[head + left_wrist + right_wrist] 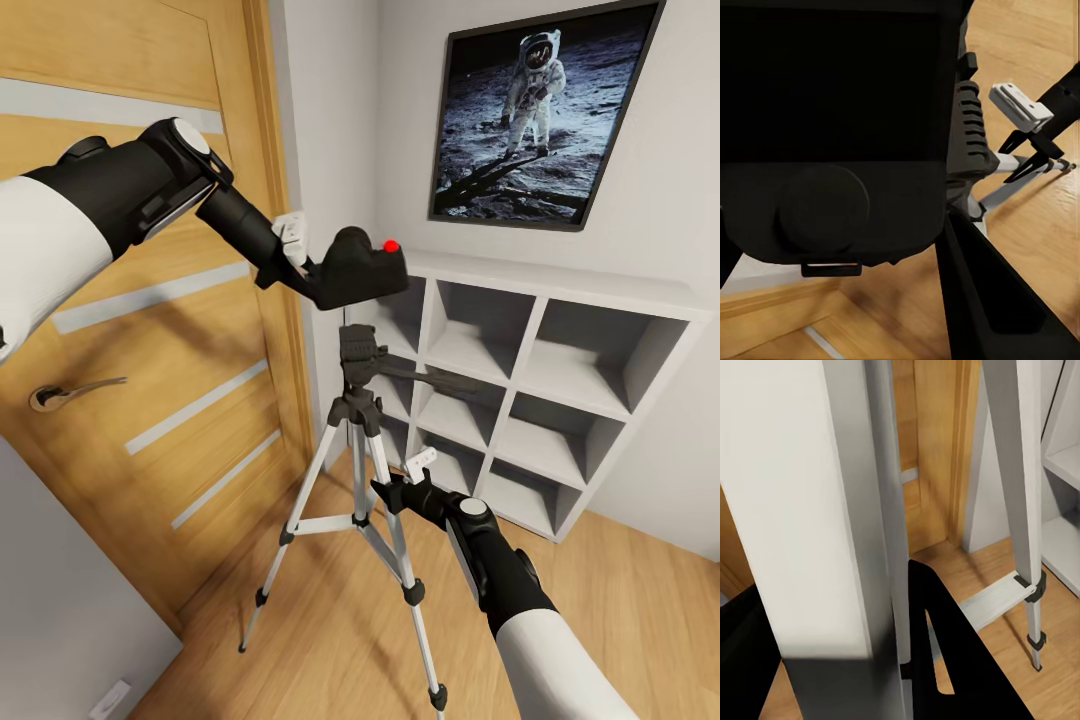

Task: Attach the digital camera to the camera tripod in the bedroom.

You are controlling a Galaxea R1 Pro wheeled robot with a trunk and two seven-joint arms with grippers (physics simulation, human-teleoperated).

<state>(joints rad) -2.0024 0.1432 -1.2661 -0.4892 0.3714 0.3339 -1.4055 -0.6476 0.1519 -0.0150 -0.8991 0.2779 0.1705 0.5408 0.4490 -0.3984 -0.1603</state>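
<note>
Two grippers work: left gripper (318,268) clamped on digital camera (362,264) above camera tripod (362,440); right gripper (400,488) clamped on its 3 o'clock leg.

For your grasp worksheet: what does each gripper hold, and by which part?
Left gripper holds the camera by the end away from its red dot. Right gripper clasps a tripod leg, just below the hub.

The head view looks down on the tripod (360,470); both wrist views sit close against it (1020,510), sharing its legs.
</note>
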